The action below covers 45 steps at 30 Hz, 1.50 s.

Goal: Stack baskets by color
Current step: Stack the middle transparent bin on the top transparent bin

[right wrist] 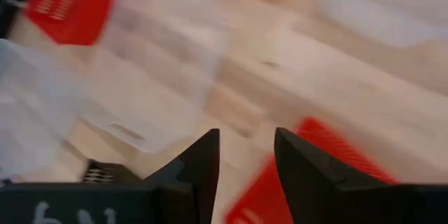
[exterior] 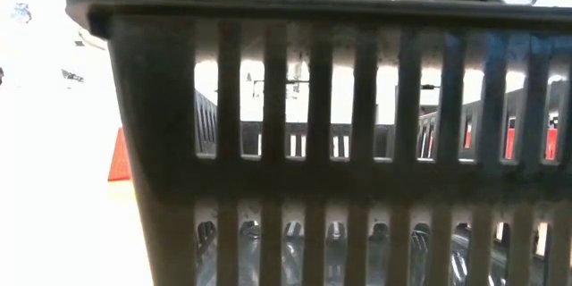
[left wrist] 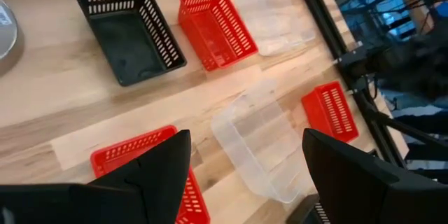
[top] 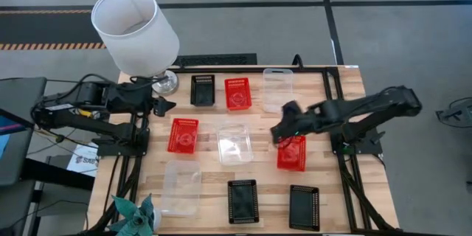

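Observation:
Three red baskets [top: 237,94] [top: 183,135] [top: 292,153], three black ones [top: 202,90] [top: 242,201] [top: 304,207] and three clear ones [top: 278,90] [top: 234,144] [top: 181,188] stand singly on their bottoms on the wooden table [top: 357,91]. My right gripper [top: 280,134] [right wrist: 246,155] hovers open over the left far corner of the right-hand red basket [right wrist: 329,143], pointing steeply down, with nothing between its fingers. My left gripper [top: 164,105] [left wrist: 245,175] hangs part open above the table's far left, looking over the middle clear basket [left wrist: 259,147]. A black basket [exterior: 340,143] fills the low view.
A white lampshade [top: 136,26] on a metal foot [top: 166,81] stands at the table's far left corner, close to my left arm. A teal leafy plant [top: 140,217] lies at the near left corner. Dark frame rails [top: 330,88] run along the right side.

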{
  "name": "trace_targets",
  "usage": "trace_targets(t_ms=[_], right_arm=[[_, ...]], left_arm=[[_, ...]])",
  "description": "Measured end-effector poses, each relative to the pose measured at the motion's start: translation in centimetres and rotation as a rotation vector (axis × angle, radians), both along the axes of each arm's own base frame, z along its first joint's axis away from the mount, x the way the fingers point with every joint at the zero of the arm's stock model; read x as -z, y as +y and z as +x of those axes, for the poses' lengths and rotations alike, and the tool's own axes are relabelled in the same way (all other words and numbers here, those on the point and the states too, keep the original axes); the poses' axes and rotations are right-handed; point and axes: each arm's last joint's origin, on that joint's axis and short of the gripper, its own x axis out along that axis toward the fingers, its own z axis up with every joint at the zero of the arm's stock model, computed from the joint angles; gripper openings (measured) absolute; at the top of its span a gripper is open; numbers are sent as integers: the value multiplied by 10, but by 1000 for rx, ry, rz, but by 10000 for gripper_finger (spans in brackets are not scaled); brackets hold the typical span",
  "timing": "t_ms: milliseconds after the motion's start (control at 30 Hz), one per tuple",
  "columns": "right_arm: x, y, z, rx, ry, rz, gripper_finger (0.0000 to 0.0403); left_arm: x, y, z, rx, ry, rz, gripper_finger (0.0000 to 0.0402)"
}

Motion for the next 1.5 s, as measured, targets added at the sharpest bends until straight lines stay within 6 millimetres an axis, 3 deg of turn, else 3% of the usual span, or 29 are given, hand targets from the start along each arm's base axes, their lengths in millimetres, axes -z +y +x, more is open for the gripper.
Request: trace_targets(t_ms=[267,433,600,1033,1133,1300,1500], right_arm=[[51,9,68,34,-62,31,159],[83,8,88,35,57,43,159],[100,9,110,3,111,43,159],[136,2,128,5,238,17,151],[144,-4,132,-8,247,36,114],[151,-8,137,-44,250,39,16],[139,-8,131,-31,248,61,5]], left_arm=[[0,0,1,19,4,-4,261],[0,0,0,30,8,6,261],[0,0,0,32,9,9,261],[-1,0,1,42,8,29,261],[-1,0,1,41,7,30,261],[0,0,1,41,8,30,261],[-1,0,1,41,7,30,261]])
